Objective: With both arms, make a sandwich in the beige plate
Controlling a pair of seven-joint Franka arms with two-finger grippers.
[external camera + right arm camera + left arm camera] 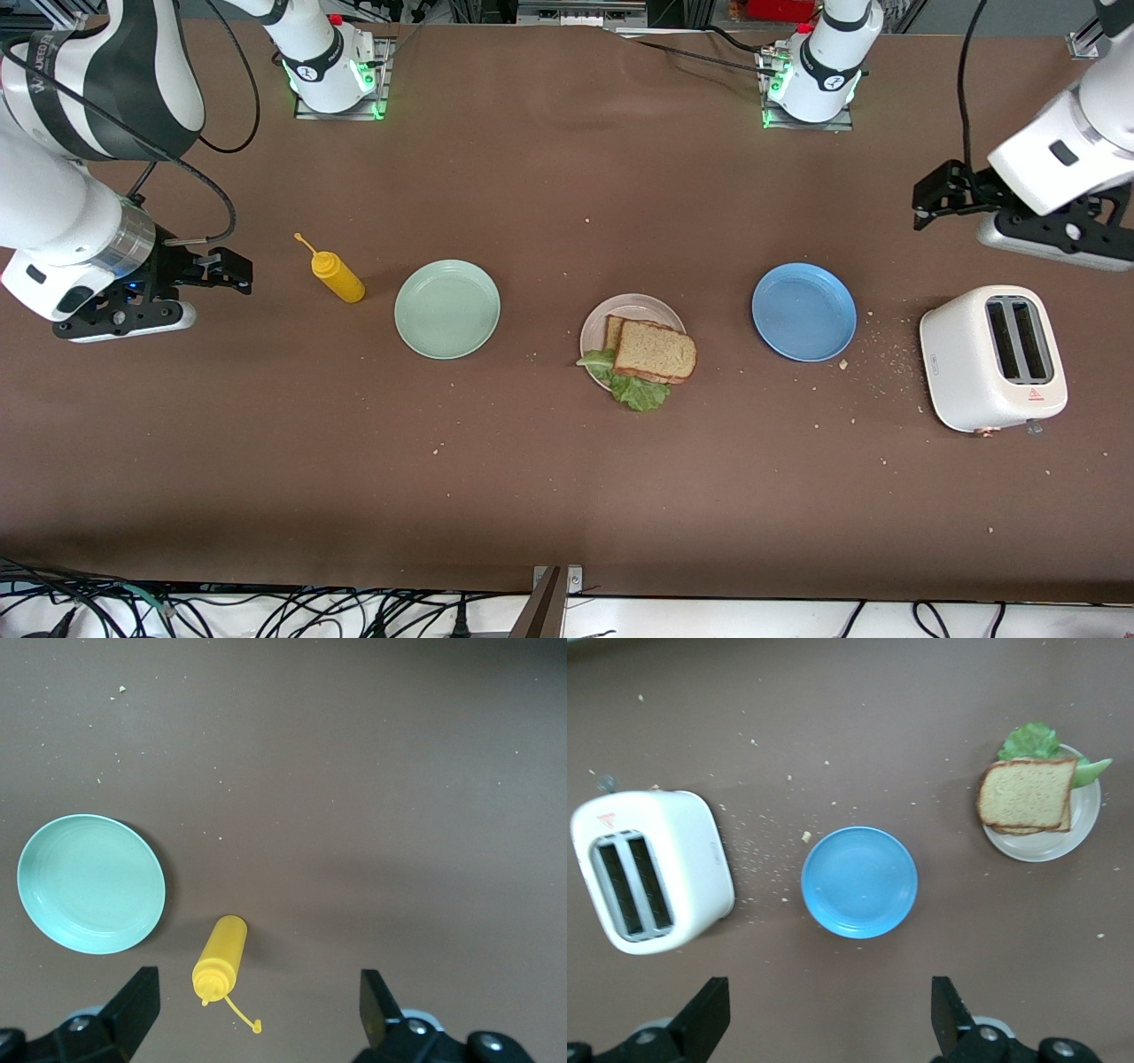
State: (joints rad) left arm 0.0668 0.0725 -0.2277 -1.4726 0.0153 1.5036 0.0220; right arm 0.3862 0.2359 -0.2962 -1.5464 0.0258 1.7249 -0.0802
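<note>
The sandwich lies on the beige plate at the table's middle: two brown bread slices stacked, with green lettuce sticking out over the rim toward the front camera. It also shows in the left wrist view on the plate. My left gripper is open and empty, up over the table near the toaster at the left arm's end. My right gripper is open and empty, up over the table beside the mustard bottle at the right arm's end.
A blue plate sits between the sandwich and a white toaster. A mint green plate and a lying yellow mustard bottle are toward the right arm's end. Crumbs are scattered near the toaster.
</note>
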